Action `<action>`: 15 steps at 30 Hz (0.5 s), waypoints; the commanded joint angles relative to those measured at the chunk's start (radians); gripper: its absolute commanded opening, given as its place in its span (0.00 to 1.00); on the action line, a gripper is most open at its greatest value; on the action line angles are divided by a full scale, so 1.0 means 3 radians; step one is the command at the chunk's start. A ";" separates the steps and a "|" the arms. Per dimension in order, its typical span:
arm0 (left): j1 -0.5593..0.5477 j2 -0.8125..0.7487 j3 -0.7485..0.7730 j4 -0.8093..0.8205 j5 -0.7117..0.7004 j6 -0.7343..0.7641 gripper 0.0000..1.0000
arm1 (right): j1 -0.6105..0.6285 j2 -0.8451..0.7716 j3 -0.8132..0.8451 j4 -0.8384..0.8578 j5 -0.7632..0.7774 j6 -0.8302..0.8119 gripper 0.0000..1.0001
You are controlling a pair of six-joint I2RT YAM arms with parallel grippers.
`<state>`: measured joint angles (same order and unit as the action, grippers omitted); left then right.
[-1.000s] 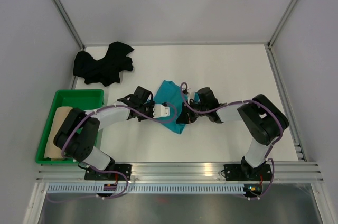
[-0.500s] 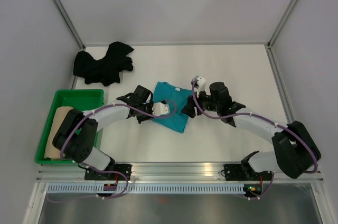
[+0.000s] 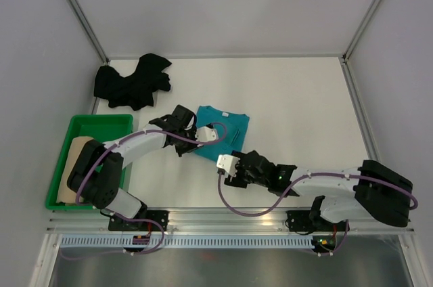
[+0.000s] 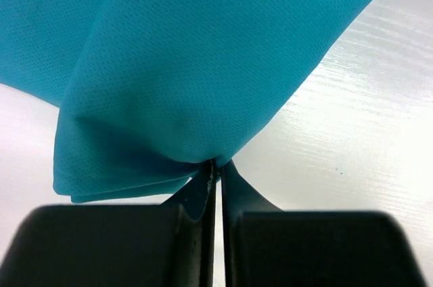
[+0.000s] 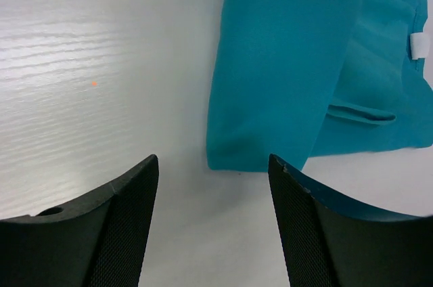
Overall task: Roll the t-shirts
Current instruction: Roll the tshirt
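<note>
Left wrist shows left fingers (image 4: 197, 200) pinching the teal t-shirt (image 4: 189, 63); right fingers (image 5: 115, 233) wide, facing its corner.

The white table (image 3: 298, 97) carries a teal t-shirt (image 3: 237, 124), a crumpled black t-shirt (image 3: 132, 84) and a green tray (image 3: 111, 128).

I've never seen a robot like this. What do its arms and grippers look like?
The left arm and right arm are white tubular links between bulky black joints, each trailed by a looping purple cable. A white block sits at each wrist. The left gripper and right gripper have black fingers, the right's finely textured.
</note>
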<state>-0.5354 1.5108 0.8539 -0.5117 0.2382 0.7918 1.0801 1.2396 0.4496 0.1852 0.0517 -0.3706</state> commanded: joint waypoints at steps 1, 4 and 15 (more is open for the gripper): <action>-0.0015 -0.0112 0.0160 -0.0099 0.0142 -0.0154 0.02 | 0.0158 0.0453 0.0291 -0.0019 0.0809 -0.0396 0.72; -0.0010 -0.0112 0.0170 -0.0120 0.0172 -0.0164 0.02 | 0.0229 0.0679 0.0281 0.0175 0.0840 -0.0442 0.74; -0.0005 -0.0122 0.0191 -0.0252 0.0254 -0.0144 0.02 | 0.0270 0.1226 0.0639 -0.0115 0.1167 -0.0309 0.32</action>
<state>-0.5354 1.5105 0.8726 -0.5579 0.2733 0.7746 1.1587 1.5829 0.6071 0.2153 0.3775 -0.4774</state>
